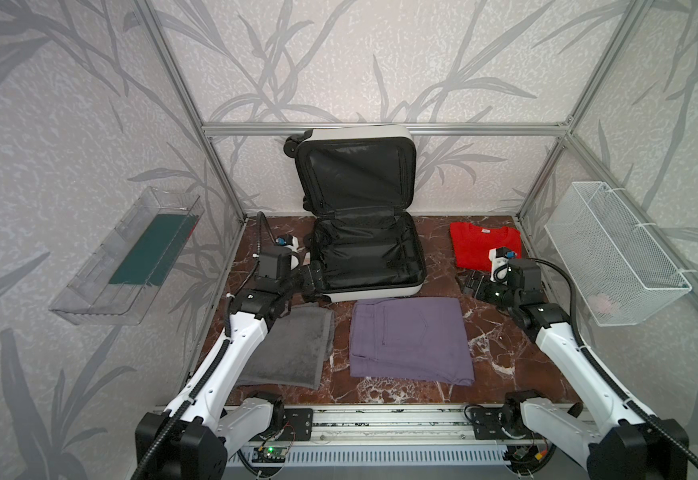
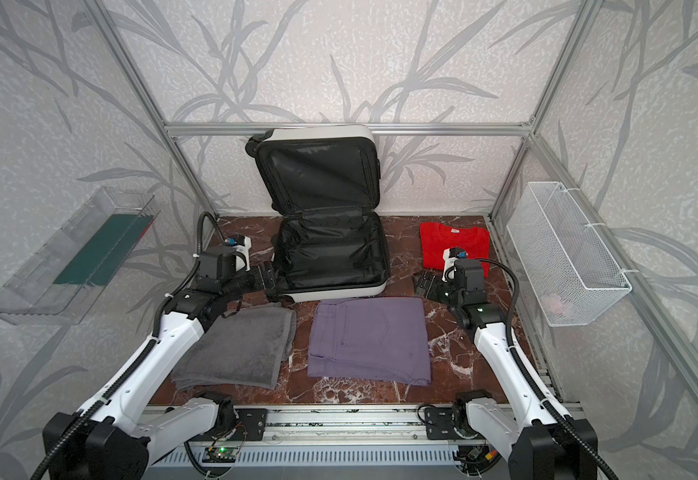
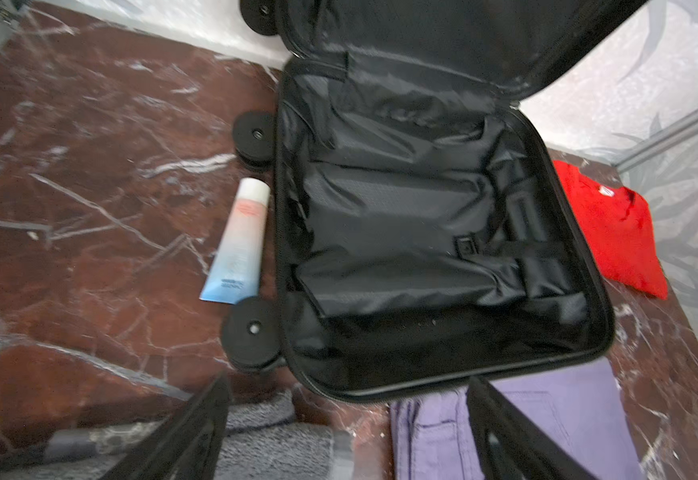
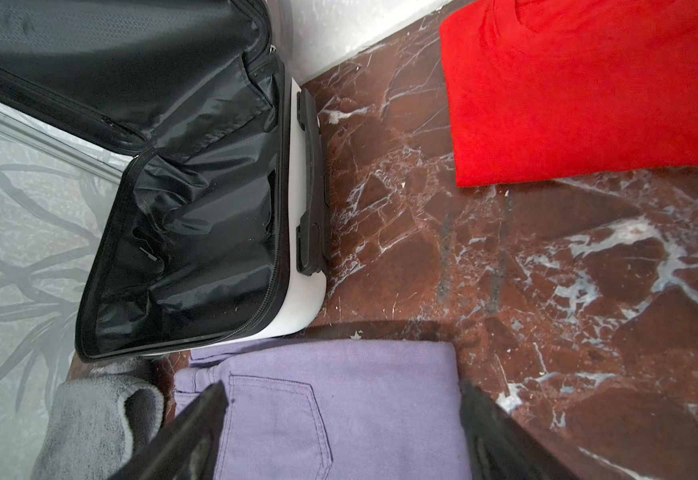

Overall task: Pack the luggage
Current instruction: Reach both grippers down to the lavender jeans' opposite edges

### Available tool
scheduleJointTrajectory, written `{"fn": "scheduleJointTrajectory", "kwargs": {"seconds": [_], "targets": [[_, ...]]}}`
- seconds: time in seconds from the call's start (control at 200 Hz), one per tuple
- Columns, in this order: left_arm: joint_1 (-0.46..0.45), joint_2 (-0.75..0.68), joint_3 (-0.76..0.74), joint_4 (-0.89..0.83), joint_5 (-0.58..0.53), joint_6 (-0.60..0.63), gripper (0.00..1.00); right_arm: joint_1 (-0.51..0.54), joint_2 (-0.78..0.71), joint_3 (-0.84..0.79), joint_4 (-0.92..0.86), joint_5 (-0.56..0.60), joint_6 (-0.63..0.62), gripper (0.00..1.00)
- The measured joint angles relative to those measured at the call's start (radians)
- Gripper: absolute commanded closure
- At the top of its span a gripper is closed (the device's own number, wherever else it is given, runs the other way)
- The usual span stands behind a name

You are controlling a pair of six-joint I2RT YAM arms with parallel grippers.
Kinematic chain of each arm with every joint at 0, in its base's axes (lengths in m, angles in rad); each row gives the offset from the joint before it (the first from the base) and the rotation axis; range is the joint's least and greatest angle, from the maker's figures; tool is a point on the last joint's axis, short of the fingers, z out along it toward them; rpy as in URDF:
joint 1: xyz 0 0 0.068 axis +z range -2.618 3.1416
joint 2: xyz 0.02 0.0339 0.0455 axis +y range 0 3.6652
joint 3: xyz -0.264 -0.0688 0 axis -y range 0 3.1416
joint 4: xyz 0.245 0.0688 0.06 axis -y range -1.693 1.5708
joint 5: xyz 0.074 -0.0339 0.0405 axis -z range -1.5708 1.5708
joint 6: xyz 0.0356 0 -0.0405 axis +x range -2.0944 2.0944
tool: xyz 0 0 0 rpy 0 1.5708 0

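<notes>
Fingers [image 3: 197, 432] spread wide on both grippers, gripping nothing

Left gripper [image 1: 313, 277] hovers at the wheeled side of the small white hard-shell suitcase with black lining [image 1: 370, 262], lying open at the back of the brown marble tabletop [image 1: 492, 345], lid raised against the wall. Right gripper [image 1: 472, 284] hangs near the folded red T-shirt [image 1: 480, 243]

Trousers [image 1: 411, 338] before luggage [image 1: 380, 293]; tube [image 3: 239, 245] seemingly beside.
</notes>
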Motion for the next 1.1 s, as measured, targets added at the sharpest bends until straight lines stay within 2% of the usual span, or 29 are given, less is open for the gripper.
{"fn": "scheduleJointTrajectory", "kwargs": {"seconds": [0.225,0.73,1.105], "targets": [[-0.107,-0.023,-0.04,-0.04,0.005,-0.059,0.14,0.002,0.019,0.008,-0.038,-0.049,0.005,0.21],[-0.299,-0.186,-0.229,-0.053,-0.016,-0.18,0.16,0.015,0.086,0.035,-0.158,-0.1,0.008,0.32],[-0.411,-0.126,-0.327,0.025,-0.039,-0.218,0.17,0.015,0.111,-0.061,-0.189,-0.066,-0.004,0.31]]}}
